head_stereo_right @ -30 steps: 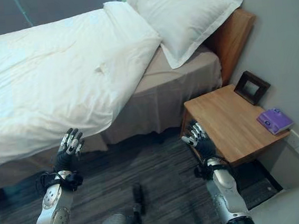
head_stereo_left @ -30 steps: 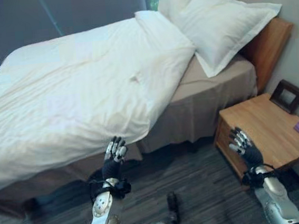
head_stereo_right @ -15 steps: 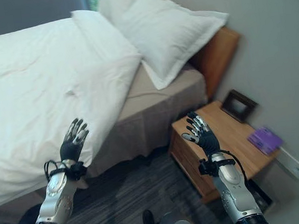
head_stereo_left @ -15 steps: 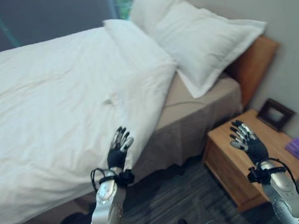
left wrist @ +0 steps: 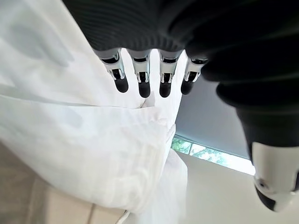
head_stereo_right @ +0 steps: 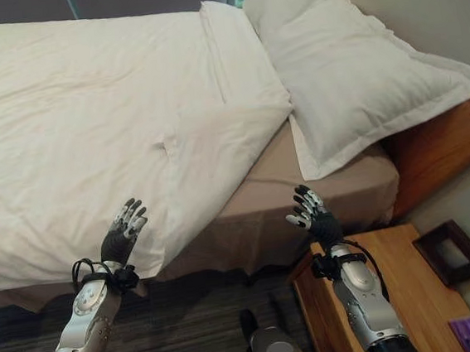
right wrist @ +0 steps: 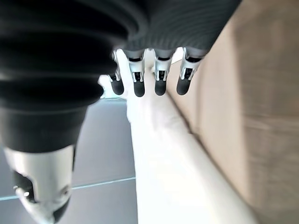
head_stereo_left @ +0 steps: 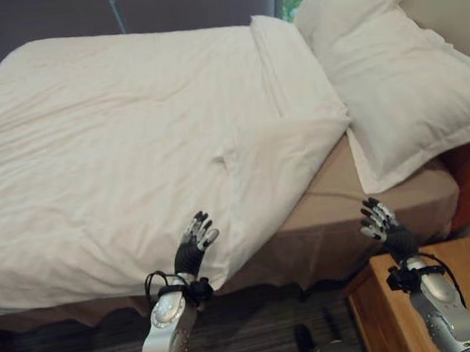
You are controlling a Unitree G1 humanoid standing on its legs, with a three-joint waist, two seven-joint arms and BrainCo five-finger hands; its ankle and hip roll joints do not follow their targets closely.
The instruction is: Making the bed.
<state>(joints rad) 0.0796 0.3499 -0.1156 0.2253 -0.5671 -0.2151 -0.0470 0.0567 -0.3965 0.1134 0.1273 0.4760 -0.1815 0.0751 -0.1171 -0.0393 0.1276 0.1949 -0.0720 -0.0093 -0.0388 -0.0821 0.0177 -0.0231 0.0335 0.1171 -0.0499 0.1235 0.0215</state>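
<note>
Left hand raised, fingers spread, empty, at the hanging side edge of the white duvet. Right hand likewise spread and empty, before the bare tan sheet near the head corner. Duvet's head corner lies folded back; pillow on the head end.

Risks: a one-handed pull could skew the duvet; the right arm might knock the wooden nightstand below it. No containers seen.
</note>
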